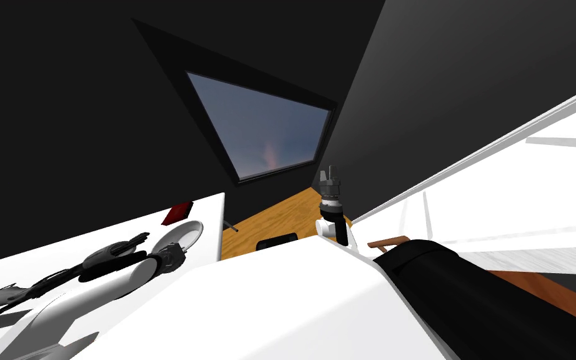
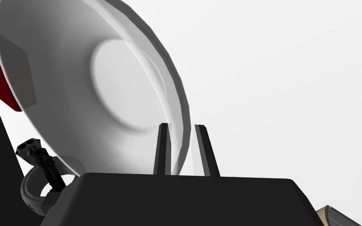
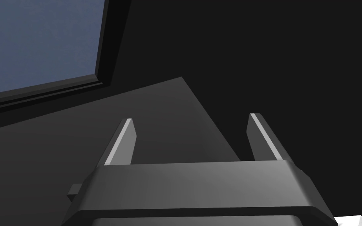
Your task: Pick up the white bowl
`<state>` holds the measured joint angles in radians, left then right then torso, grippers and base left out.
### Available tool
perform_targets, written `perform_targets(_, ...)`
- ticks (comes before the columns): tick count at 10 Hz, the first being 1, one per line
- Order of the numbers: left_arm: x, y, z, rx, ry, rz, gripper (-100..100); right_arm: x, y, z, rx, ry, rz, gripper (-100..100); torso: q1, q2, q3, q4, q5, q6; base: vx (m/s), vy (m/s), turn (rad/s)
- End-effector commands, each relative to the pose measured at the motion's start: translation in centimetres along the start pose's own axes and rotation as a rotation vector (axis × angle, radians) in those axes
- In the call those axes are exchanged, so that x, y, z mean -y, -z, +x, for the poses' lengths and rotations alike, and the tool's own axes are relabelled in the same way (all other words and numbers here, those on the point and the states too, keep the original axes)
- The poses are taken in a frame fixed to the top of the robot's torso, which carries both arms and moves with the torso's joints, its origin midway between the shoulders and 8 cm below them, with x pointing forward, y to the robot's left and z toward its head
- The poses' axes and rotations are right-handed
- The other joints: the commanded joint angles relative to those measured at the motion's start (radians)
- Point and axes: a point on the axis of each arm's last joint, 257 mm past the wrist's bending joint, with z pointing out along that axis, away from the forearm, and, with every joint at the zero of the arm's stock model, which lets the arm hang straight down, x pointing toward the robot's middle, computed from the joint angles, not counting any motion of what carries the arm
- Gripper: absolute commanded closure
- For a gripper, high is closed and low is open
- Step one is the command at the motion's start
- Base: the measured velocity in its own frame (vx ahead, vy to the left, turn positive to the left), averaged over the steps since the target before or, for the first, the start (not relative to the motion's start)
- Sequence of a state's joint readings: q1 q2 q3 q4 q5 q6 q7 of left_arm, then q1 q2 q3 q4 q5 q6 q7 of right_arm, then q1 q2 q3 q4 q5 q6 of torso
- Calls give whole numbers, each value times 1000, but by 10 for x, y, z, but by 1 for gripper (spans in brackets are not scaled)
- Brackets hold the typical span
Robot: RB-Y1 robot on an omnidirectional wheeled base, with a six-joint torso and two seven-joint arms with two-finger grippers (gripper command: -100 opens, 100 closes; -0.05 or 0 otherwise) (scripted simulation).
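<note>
Two thin fingers (image 2: 163, 149) are seen straddling the rim of the white bowl (image 2: 109, 90), one inside and one outside. The left jaws are clamped on that rim, with very little gap shown between them. The bowl is found at the white table (image 1: 213, 215), with a flat red thing (image 1: 177, 213) just beyond it at twelve o'clock and a dark object (image 1: 115, 250) beside it at nine o'clock. Whether the bowl's foot is clear of the table cannot be told.

The grip is judged made, so the lift is the step in hand. A thin rim pinch is easily levered loose. The left arm (image 1: 124, 278) is best raised slowly and straight up, with the wrist held level so the bowl is not swung. The red thing and the dark object are to be cleared before any sideways travel. The right jaws are held apart, raised on the right arm (image 1: 332, 201) well away at two o'clock, out of the lift path.
</note>
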<state>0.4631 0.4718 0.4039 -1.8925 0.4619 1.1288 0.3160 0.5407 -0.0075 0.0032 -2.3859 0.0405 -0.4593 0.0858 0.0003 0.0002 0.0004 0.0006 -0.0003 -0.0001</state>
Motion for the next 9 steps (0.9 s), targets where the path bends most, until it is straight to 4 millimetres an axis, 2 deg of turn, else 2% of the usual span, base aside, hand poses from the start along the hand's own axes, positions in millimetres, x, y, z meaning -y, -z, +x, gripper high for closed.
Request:
perform_targets(1,0,0,0,0,0,0,100,0,0,0,0,0,0,0,0,0,0,0,0,0,0,0,0)
perform_targets(3,1,0,0,0,0,2,100,0,0,0,0,0,0,0,0,1,0,0,0,-1,0,0,0)
perform_targets(4,0,0,0,0,0,1,0,0,0,0,0,0,0,0,-1,1,0,0,0,-1,0,0,0)
perform_targets(5,4,8,1,-3,-2,3,100,0,0,0,0,0,0,0,-1,1,1,0,0,-1,-10,-8,16)
perform_targets(7,7,18,2,-6,-5,3,100,0,0,0,0,0,0,0,-2,3,2,1,-1,-1,-21,-11,22)
perform_targets(8,5,15,1,-5,-4,3,100,0,0,0,0,0,0,0,-3,4,2,1,-1,-1,-9,-6,8)
perform_targets(9,5,16,1,-4,-4,2,0,0,0,0,0,0,0,0,-2,3,2,1,-1,-1,0,0,0)
